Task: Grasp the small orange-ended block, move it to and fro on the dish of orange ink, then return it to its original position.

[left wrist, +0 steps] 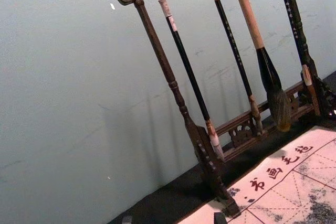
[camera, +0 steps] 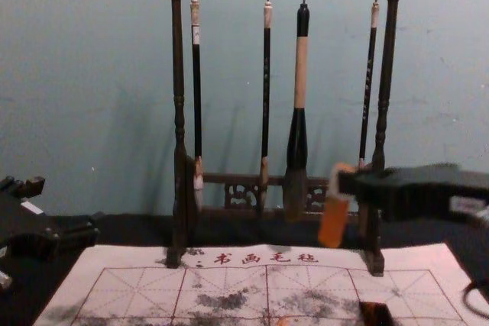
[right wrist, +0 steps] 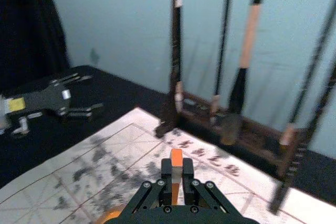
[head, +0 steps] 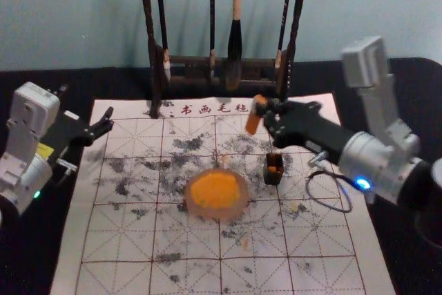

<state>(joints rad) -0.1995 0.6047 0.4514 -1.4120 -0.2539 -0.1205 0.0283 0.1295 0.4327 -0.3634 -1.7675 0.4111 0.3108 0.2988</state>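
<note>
Nearest, the dish (head: 244,197) of orange ink (head: 215,190) is set on the paper mat (head: 117,243); a small dark box (head: 273,178) is placed just beside it. Returning from the dish appears to be the step in hand, though carrying to it cannot be ruled out. For inking, the block (camera: 333,223) should be centred over the ink, squared up and lowered gently — light strokes being kept inside the rim. Beyond the dish, it is held raised by the right gripper (right wrist: 177,171), fingers closed on its pale band, orange end tilted downward. The left gripper (head: 108,119) is parked by the mat's left edge — fingers spread, nothing held. Farthest, the brush rack (camera: 178,104) should be avoided.
</note>
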